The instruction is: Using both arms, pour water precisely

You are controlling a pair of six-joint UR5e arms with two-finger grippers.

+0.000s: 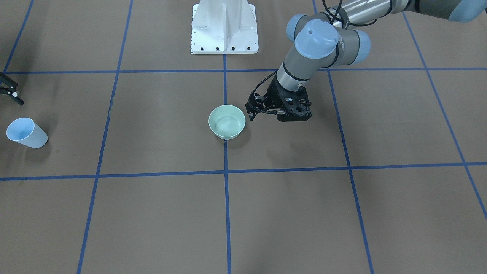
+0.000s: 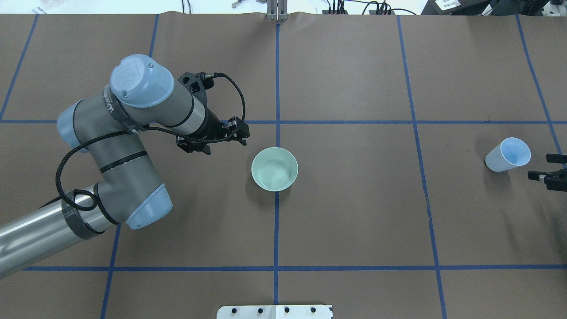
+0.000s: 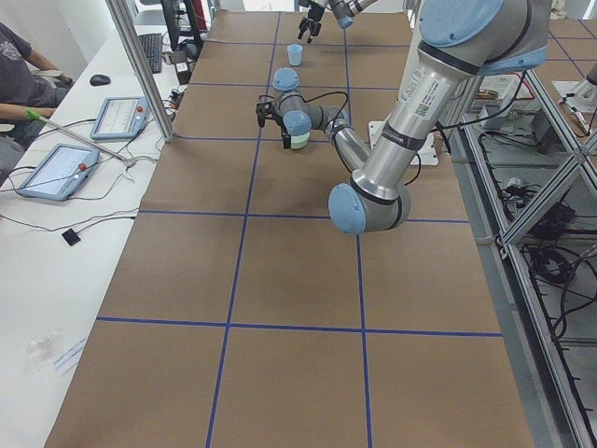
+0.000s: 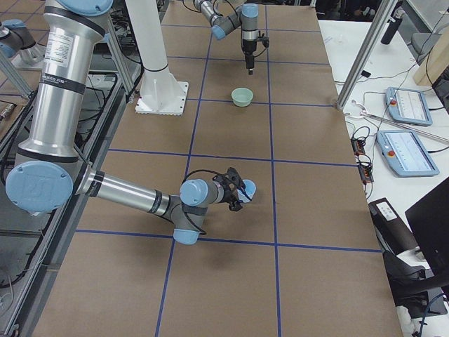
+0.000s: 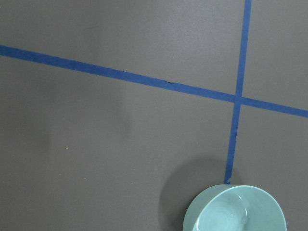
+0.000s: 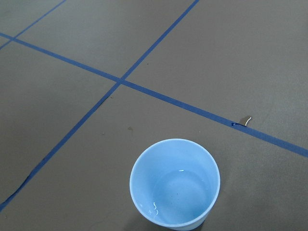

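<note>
While the pale blue cup [image 2: 495,162] stands ungrasped at the right edge of the overhead view, the task appears to be in its reaching stage, with no pour begun. The water [image 6: 173,197] lies in the bottom of this cup, showing only as small white glints in the right wrist view. The right gripper [image 2: 539,166] sits just beside the cup, its jaws well parted and holding nothing. The left gripper [image 2: 241,133] hovers near the upper left of the pale green bowl [image 1: 227,136], which rests at the centre of the counter [image 2: 354,212]. It carries nothing, and its jaws are wide open. Whether the bowl already holds any water is unclear.

The next move probably calls for the right jaws to straddle the cup's wall and close gently, keeping the cup upright so nothing spills. The cup would then have to travel well across the counter to the bowl, since the two are far apart.

Counted: two arms, the left arm [image 2: 133,115] and the right arm [image 4: 126,193], two grippers, one cup, one bowl and one white pedestal [image 1: 224,26].
</note>
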